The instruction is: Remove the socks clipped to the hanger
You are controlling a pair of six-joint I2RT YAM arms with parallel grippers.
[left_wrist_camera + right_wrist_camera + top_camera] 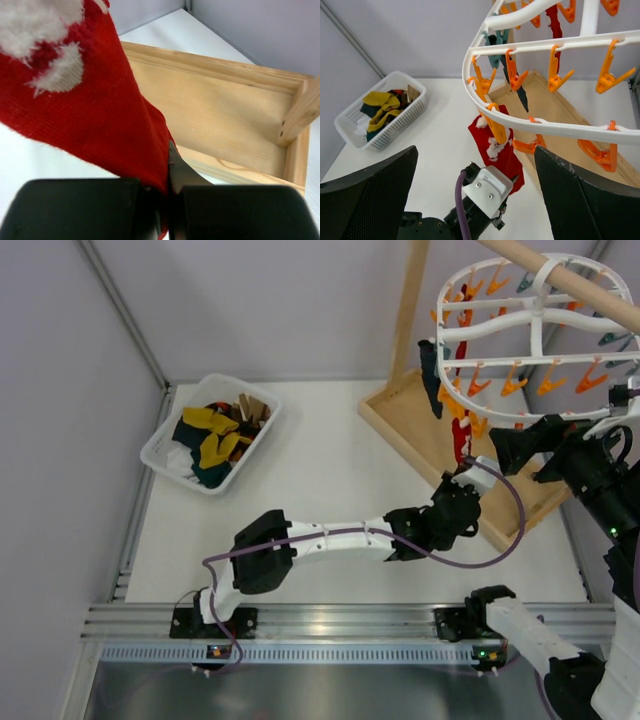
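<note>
Presently, left gripper (167,212) clamps the red white-marked fabric sock (95,120) hanging at six o'clock below the white plastic oval hanger (560,131); right gripper (475,150) gapes.

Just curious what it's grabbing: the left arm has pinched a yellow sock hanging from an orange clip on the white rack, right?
Not quite: the sock is red with white marks, not yellow, as the left wrist view shows. Otherwise yes: the left gripper pinches it, and it hangs from an orange clip on the white rack.

One hanger (540,328), one basket (172,471), two arms (330,540)
</note>
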